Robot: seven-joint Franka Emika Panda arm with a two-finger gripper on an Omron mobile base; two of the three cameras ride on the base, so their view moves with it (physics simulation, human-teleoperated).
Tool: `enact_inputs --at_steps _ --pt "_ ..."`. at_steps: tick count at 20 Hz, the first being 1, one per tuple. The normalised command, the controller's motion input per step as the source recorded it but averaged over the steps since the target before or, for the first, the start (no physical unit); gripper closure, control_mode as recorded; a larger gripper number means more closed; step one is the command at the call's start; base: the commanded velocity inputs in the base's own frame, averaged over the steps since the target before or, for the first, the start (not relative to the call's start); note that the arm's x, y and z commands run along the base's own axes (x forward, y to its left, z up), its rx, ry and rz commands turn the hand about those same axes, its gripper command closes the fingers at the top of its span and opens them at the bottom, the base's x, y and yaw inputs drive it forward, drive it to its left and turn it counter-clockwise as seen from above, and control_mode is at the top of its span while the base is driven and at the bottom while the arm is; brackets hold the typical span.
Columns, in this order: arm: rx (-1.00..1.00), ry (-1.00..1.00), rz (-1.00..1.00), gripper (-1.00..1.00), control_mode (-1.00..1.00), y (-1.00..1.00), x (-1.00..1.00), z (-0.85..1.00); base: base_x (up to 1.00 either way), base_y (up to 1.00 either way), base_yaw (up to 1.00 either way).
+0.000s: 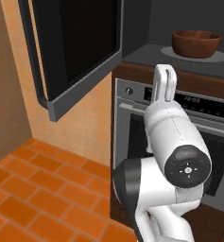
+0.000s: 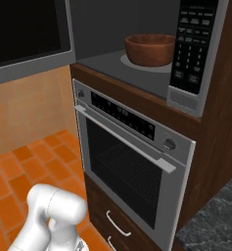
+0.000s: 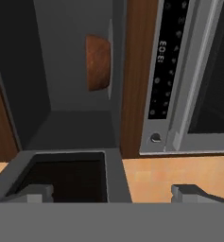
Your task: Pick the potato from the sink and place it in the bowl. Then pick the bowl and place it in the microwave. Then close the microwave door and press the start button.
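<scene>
- Nearest you in the left base view is the white arm (image 1: 172,160), raised in front of the oven (image 2: 132,162).
- Gripper (image 3: 113,191): in the hand view the two finger tips stand wide apart with nothing between them. It holds nothing.
- Bowl (image 2: 150,49): it sits on the round glass turntable (image 2: 132,62) inside the microwave (image 2: 137,63), above the oven. You can take that placement as done.
- Potato: no view looks down into the bowl, so you cannot tell whether it is in there.
- Microwave door (image 1: 73,52): it hangs swung open to the left of the cavity. In the hand view its lower edge lies near the finger tips, though contact is not evident.
- Control panel (image 2: 193,41): on the right of the cavity, well apart from the gripper.
- Judgement: you are late in the task. Left to do are swinging the door shut, then pressing start on the panel.
</scene>
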Motion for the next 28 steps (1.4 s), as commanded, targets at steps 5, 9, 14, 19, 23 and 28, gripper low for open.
enact_inputs --at_steps 5,9,14,19,23,28 --pt "-0.06 0.00 -0.03 -1.00 -1.00 0.94 -0.08 -0.45 0.00 0.00 0.00" --pt "-0.07 -0.05 -0.08 -1.00 -1.00 0.93 0.00 -0.69 0.00 0.00 0.00" --pt "-0.03 -0.04 -0.10 -1.00 -1.00 0.77 0.11 -0.71 0.00 0.00 0.00" --pt "-0.06 -0.09 -0.13 -1.00 -1.00 0.65 0.40 -0.60 0.00 0.00 0.00" --pt "-0.03 -0.16 -0.16 -1.00 -1.00 0.46 0.25 -0.47 0.00 0.00 0.00" --pt "0.00 -0.07 -0.10 -1.00 -1.00 0.46 0.35 -0.43 0.00 0.00 0.00"
